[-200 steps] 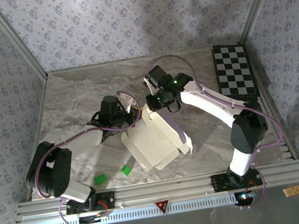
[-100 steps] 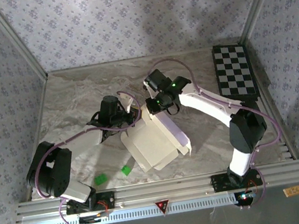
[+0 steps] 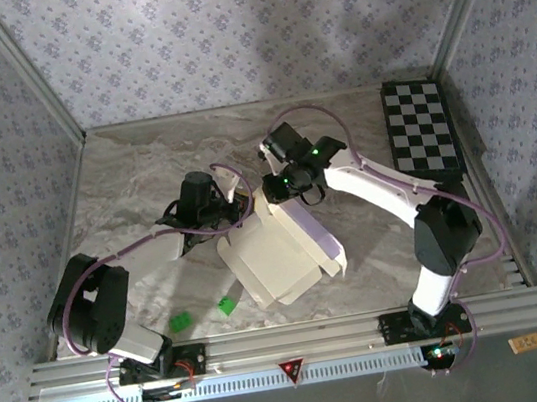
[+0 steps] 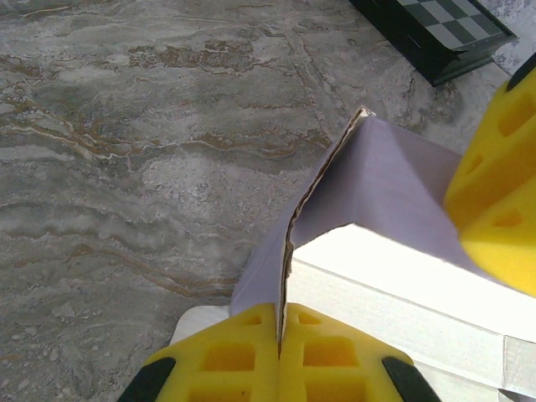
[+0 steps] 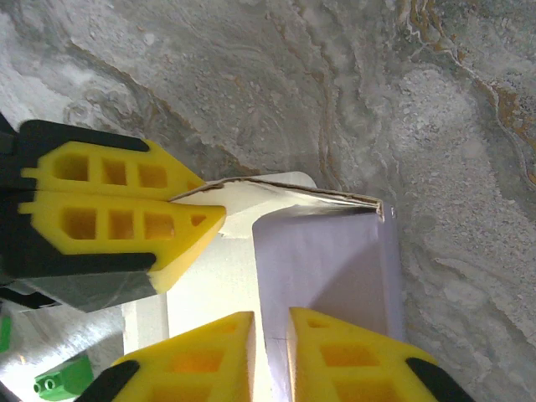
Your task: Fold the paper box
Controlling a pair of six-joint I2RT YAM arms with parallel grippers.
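Note:
The paper box (image 3: 275, 259), white with pale-lilac flaps, lies half folded in the middle of the marble table. My left gripper (image 3: 237, 206) is at its far left corner, shut on the thin edge of a raised flap (image 4: 289, 251); in the left wrist view the fingertips (image 4: 251, 322) pinch the card. My right gripper (image 3: 284, 197) is at the far edge of the box. In the right wrist view its jaws (image 5: 272, 322) stand slightly apart, astride the edge of the lilac flap (image 5: 331, 251), with a gap visible beside the card. The left gripper (image 5: 180, 209) shows there too, close beside it.
A black-and-white checkerboard (image 3: 421, 128) lies at the far right of the table. Two small green bits (image 3: 180, 322) (image 3: 227, 305) sit near the front left of the box. Patterned walls enclose the table on three sides.
The right wrist has hardly moved and the lilac flap shows more. The left arm has held still on its flap.

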